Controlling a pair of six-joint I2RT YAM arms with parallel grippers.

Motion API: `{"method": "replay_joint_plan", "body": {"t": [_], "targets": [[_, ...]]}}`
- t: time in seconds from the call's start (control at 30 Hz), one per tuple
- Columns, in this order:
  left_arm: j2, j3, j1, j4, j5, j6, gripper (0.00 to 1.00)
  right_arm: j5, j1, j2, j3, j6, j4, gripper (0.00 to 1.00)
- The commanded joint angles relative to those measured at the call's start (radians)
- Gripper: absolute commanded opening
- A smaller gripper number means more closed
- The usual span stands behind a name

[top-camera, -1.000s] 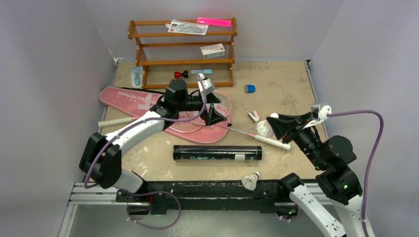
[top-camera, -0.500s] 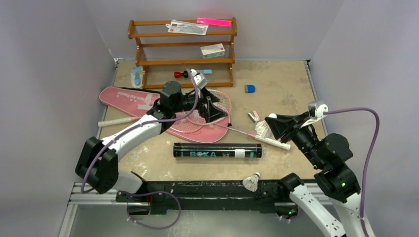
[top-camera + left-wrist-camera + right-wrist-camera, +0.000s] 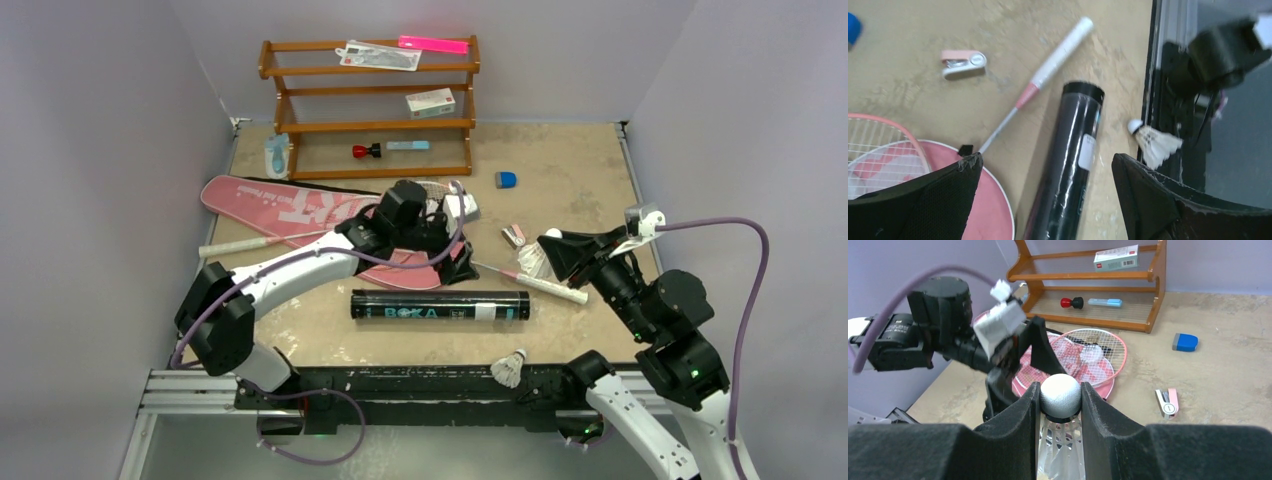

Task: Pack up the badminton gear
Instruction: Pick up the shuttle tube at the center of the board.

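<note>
Right now the L pincer (image 3: 1045,165) is spread wide w/ nothing in it, hanging over the desk (image 3: 580,170). In the wrist view the black BOKA tube (image 3: 440,306) shows between its fingers. The tube lies on its side across the front-centre of the desk.

The R pincer (image 3: 1060,395) is clamped on a shuttlecock (image 3: 1060,390), cork end sticking out past the fingertips, held up off the desk on the right side. A 2nd shuttlecock (image 3: 510,367) lies at the near desk edge, just past the tube's right end.

The pink bag (image 3: 270,200) lies flat at left-rear, in front of the wooden rack (image 3: 370,100). Both racket heads overlap on the bag's right end. One racket's white handle (image 3: 548,287) points right, ending below the R pincer. The other handle (image 3: 235,245) pokes out left. A small pink-and-white clip (image 3: 513,235) sits nearby.
</note>
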Motion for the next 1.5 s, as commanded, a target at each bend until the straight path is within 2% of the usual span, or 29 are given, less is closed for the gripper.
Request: {"method": "replay_joint_plan", "body": {"t": [0.0, 0.2, 0.47, 0.83, 0.97, 1.33, 1.43, 1.47], "targets": [[0.006, 0.001, -0.041, -0.139, -0.082, 0.242, 0.97, 0.027, 0.002, 0.013, 0.004, 0.005, 0.005, 0.00], [0.086, 0.064, -0.088, -0.247, -0.103, 0.320, 0.97, 0.038, 0.002, 0.009, 0.011, 0.000, -0.008, 0.00], [0.169, 0.083, -0.162, -0.281, -0.166, 0.369, 0.95, 0.055, 0.002, -0.005, 0.007, -0.001, -0.024, 0.00], [0.277, 0.121, -0.198, -0.302, -0.217, 0.365, 0.94, 0.075, 0.002, -0.026, 0.013, -0.015, -0.040, 0.00], [0.320, 0.141, -0.203, -0.314, -0.222, 0.355, 0.89, 0.084, 0.002, -0.033, 0.010, -0.014, -0.043, 0.00], [0.386, 0.152, -0.216, -0.319, -0.252, 0.347, 0.86, 0.133, 0.003, -0.055, -0.001, -0.012, -0.049, 0.00], [0.394, 0.164, -0.216, -0.328, -0.261, 0.345, 0.81, 0.140, 0.002, -0.057, -0.001, -0.010, -0.053, 0.00], [0.395, 0.164, -0.215, -0.328, -0.257, 0.345, 0.76, 0.142, 0.002, -0.057, -0.001, -0.010, -0.055, 0.00]]}}
